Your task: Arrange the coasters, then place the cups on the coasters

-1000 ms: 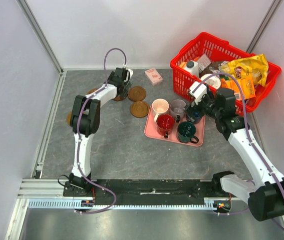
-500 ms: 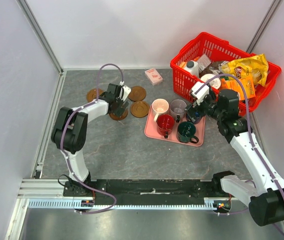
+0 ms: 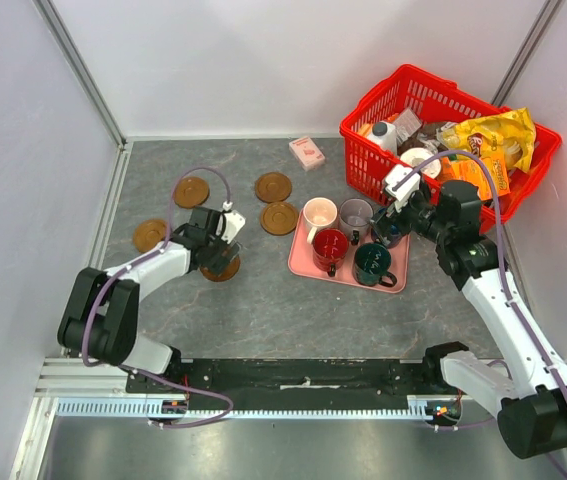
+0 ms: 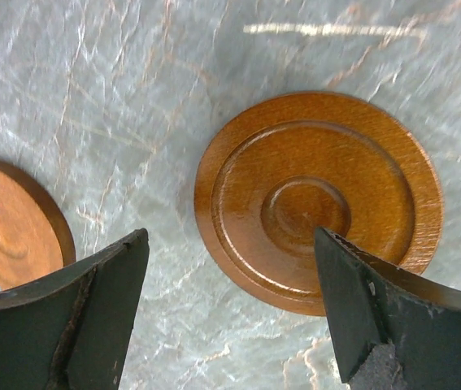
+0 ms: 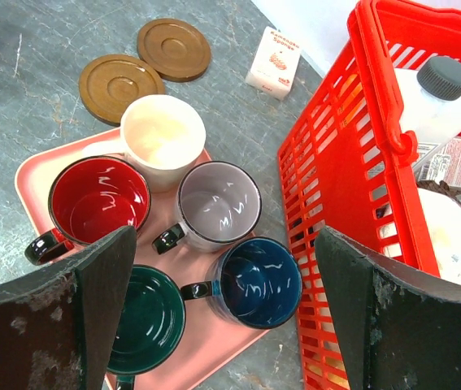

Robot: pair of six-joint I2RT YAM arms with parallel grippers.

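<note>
My left fingers (image 4: 76, 317) stand open and empty over one coaster (image 4: 319, 203), which lies flat on the counter (image 4: 132, 97) in the left half, the nearest to me of the five. One tip covers its rim in the wrist view, and I cannot tell whether it touches. Here I see the first danger: the disc is thin and low, so if I close too high the tips will slide over it. If I go too low, they will scrape the surface and push the coaster sideways toward another coaster (image 4: 10, 223) near it. My right fingers (image 5: 59, 309) are also wide open, holding nothing, above the cups on the pink tray (image 5: 43, 171) at the right. The cups stand very tight: the navy cup (image 5: 256, 280) is just beside the grey cup (image 5: 218, 203) and the green cup (image 5: 145, 321), and the red basket (image 5: 336, 179) is close on its right. If I descend there, one finger can knock a neighbour or catch the basket, and a cup taken by the rim alone may tilt. Also the two far coasters (image 3: 273, 186) lie just beside each other and near the tray, so cups put there may collide by their handles.
</note>
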